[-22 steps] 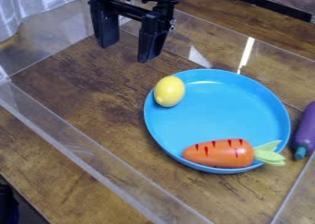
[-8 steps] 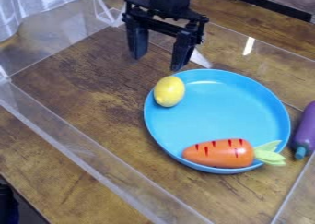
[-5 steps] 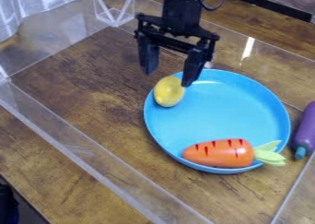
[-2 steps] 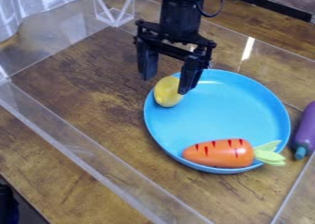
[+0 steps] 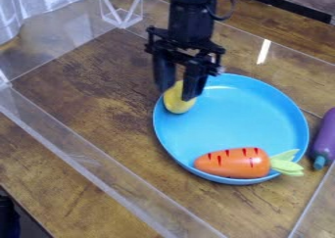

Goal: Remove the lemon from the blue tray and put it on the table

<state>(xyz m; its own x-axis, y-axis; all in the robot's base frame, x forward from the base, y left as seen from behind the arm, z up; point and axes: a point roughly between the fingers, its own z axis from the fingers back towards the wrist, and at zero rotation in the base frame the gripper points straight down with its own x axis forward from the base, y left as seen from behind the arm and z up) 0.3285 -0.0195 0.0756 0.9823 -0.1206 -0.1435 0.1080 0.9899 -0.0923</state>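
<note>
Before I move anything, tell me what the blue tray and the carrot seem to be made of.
The blue tray: probably smooth plastic, given its even color and moulded-looking raised rim. The carrot: likely a plastic or foam toy, judging by its uniform orange and bold red marks.

Even indoor light on a tabletop, with motion blur in the gripper

The dark brown wood-grain table (image 5: pixel 81 80) is moderately lit, and its grain is legible. A narrow pale streak of glare lies on the wood beyond the round light-blue plastic tray (image 5: pixel 242 119), whose surface appears evenly bright. Whitish reflections cross the clear acrylic wall (image 5: pixel 98 168) at left. The black gripper (image 5: pixel 177 93) is dark and smeared by motion blur; fine detail is soft throughout.
</note>
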